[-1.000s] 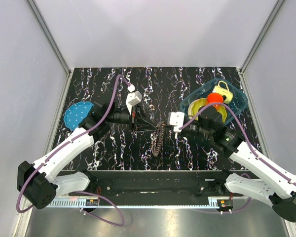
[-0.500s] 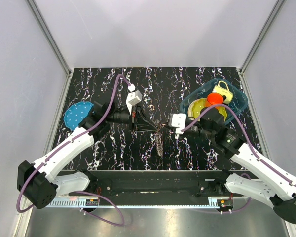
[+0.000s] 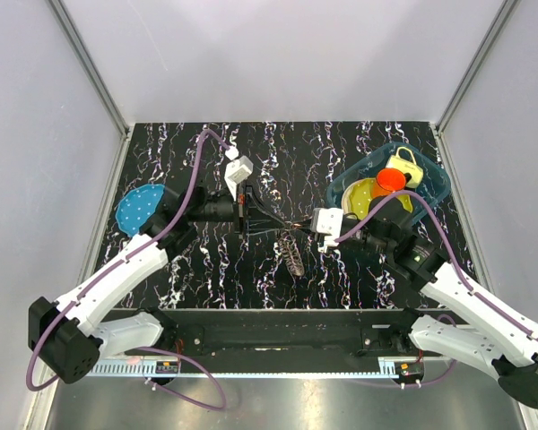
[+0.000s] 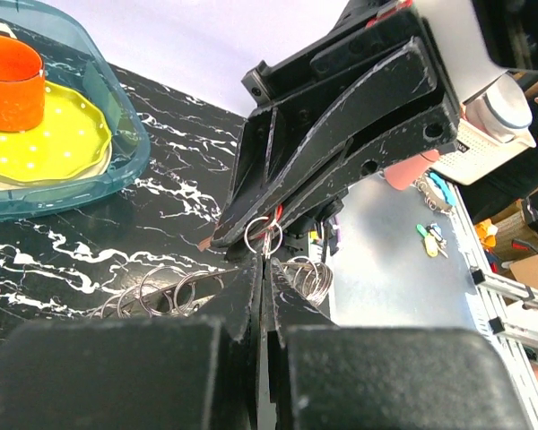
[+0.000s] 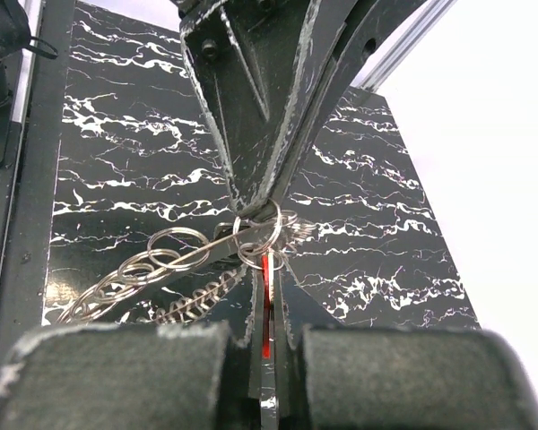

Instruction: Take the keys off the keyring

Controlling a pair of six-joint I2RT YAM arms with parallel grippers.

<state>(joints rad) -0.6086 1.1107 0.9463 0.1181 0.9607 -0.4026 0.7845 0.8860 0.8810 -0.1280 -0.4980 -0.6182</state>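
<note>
Marbled table [image 3: 278, 148], blue disc [image 3: 136, 208], possibly perforated, tray [image 3: 438, 172]

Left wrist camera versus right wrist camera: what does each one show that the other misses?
Only the left wrist view: the orange cup, yellow plate and clear blue tray. Only the right wrist view: the twisted strand of small links beside the rings. Both: the shut left gripper and shut right gripper meeting tip to tip on small linked rings, with a chain of rings over the marbled table.

Keyring [image 5: 254, 240] between left hand [image 4: 263, 273] and right hand [image 5: 265, 296]
</note>
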